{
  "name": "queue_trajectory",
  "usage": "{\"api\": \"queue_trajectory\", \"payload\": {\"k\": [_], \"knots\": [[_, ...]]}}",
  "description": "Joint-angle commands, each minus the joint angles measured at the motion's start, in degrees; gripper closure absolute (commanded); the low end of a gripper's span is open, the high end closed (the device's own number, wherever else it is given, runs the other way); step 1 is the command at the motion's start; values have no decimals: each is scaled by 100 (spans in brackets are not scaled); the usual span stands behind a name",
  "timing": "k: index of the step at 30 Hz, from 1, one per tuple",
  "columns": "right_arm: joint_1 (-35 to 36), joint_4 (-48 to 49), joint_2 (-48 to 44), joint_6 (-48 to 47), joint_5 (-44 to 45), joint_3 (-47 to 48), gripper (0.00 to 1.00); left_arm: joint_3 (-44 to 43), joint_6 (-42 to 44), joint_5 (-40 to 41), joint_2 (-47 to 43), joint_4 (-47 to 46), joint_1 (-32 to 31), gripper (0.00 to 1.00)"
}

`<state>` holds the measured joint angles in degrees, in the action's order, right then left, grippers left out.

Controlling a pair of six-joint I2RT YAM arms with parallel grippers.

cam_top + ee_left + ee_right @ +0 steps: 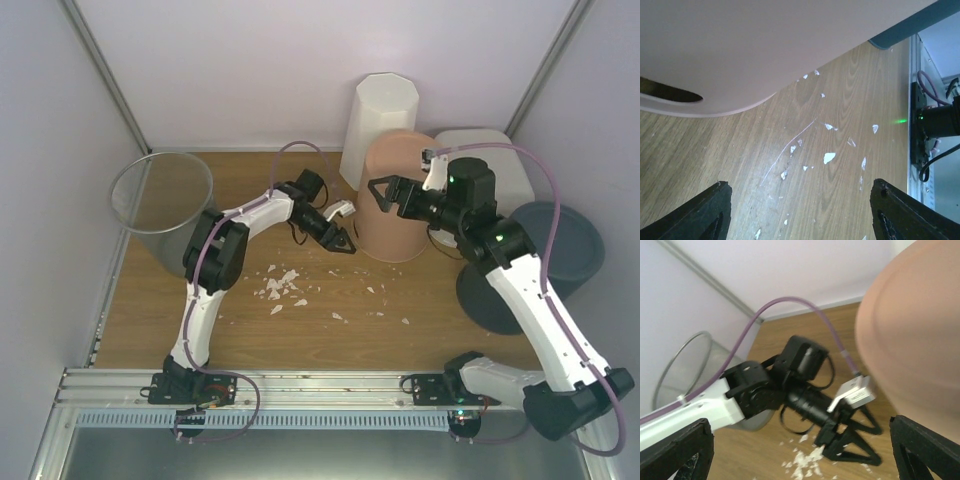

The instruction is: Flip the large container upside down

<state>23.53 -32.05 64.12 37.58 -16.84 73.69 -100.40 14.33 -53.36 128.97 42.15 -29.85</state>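
Bright, even light; soft shadows; right wrist view blurred, perhaps from motion.

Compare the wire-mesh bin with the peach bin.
The wire-mesh bin is see-through grey mesh; the peach bin is opaque plastic. The wire-mesh bin stands mouth up, the peach bin rim down. The wire-mesh bin sits at the table's left edge, the peach bin near its middle. Both are roundish.

large container (510,180) upper right: mostly hidden behind right arm (540,290), peach bin (400,215); left claw (801,185) wholly in view
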Motion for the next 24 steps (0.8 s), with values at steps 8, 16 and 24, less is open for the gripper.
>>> {"api": "queue_trajectory", "payload": {"k": [8,16,24], "knots": [[56,-1831,230,-1091,2207,832,2,381,605,1230,-1361,336,-4,20],[-212,-1900,66,-1490,3403,337,0,770,1178,2338,-2846,816,139,11],[-383,-1067,421,-1644,2416,-115,0,785,1540,4696,-4718,941,544,1]]}}
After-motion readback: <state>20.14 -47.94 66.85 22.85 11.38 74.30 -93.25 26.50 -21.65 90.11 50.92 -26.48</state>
